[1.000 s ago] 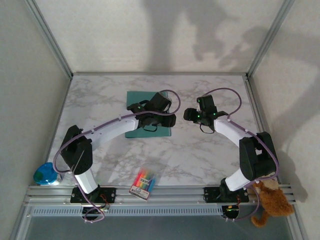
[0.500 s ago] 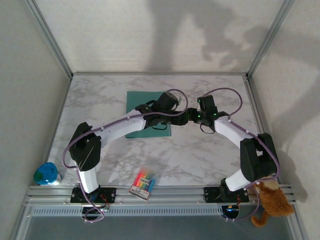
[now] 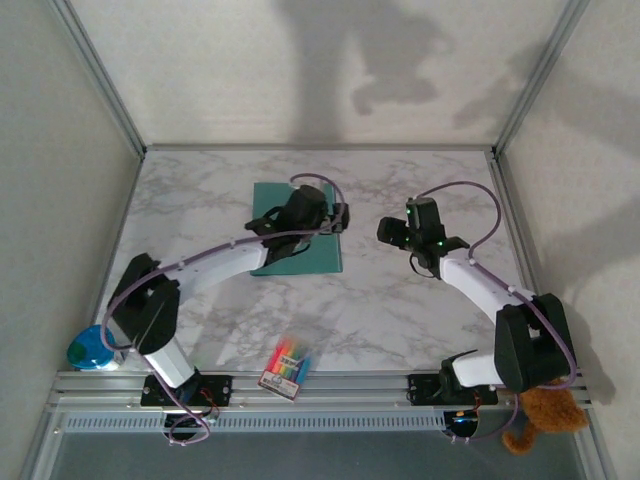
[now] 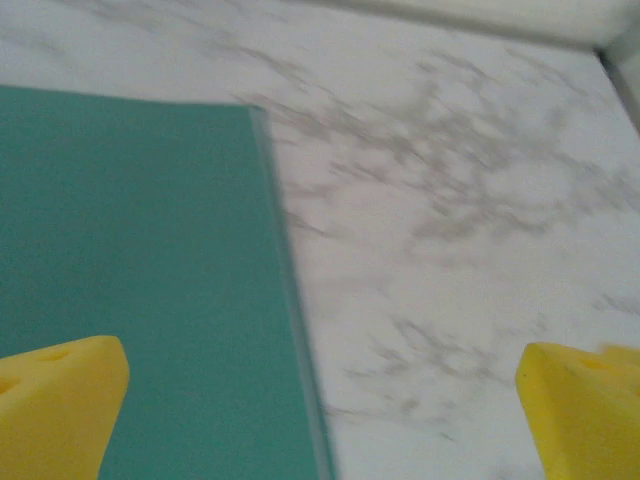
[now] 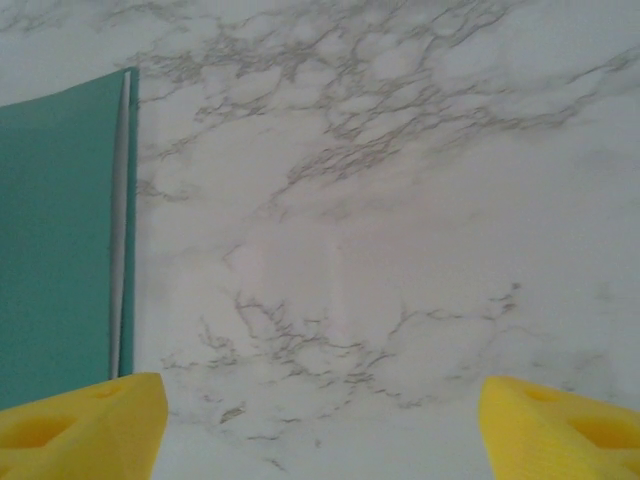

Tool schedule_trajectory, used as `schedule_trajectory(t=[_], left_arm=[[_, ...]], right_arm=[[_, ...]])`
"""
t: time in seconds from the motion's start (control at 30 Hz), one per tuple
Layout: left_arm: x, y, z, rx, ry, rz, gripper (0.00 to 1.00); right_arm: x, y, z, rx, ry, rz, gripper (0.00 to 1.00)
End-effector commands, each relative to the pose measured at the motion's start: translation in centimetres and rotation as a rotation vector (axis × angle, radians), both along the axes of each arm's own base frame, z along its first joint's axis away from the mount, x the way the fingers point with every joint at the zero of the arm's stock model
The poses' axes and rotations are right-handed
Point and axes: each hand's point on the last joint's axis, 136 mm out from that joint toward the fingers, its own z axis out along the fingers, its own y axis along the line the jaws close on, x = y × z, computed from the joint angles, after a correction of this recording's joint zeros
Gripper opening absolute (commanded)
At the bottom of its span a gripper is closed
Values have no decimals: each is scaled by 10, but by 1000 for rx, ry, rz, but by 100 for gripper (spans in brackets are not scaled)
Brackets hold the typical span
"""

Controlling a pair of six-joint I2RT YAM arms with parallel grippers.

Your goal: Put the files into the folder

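The teal folder (image 3: pixel 312 256) lies shut and flat at the middle left of the marble table. My left gripper (image 3: pixel 337 218) hovers over its right edge, open, with nothing between the yellow fingers (image 4: pixel 60 405). In the left wrist view the folder (image 4: pixel 130 260) lies under the left finger. My right gripper (image 3: pixel 384 231) is a little to the right of the folder, over bare marble, open and empty. The right wrist view has the folder (image 5: pixel 55 230) at the left, and a thin pale strip of the files (image 5: pixel 120 230) peeks out between its covers.
A packet of coloured pens (image 3: pixel 287 364) lies near the front edge. A blue object (image 3: pixel 90 347) sits at the front left corner. A brown soft toy (image 3: pixel 545 400) hangs beside the right arm's base. Metal frame posts and walls close in the table.
My left gripper pulled back left from beside the right gripper to the folder's right edge and opened wider. The right gripper shifted slightly right and opened wider too.
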Motion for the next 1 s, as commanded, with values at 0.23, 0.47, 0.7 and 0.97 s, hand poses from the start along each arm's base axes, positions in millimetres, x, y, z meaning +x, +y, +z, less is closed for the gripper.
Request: schedule_trajectory(t=[0.23, 0.47, 0.7, 0.97], left_arm=[[-17, 247, 53, 106, -338, 620, 99], [-68, 350, 22, 236, -461, 820, 100], [-66, 390, -39, 225, -356, 920, 100], [-34, 370, -56, 182, -418, 753, 99]], right_arm=[[-15, -92, 31, -179, -178, -281, 97], [-23, -151, 17, -330, -214, -459, 99], [-7, -163, -12, -336, -252, -433, 99], [25, -134, -10, -283, -377, -239, 99]])
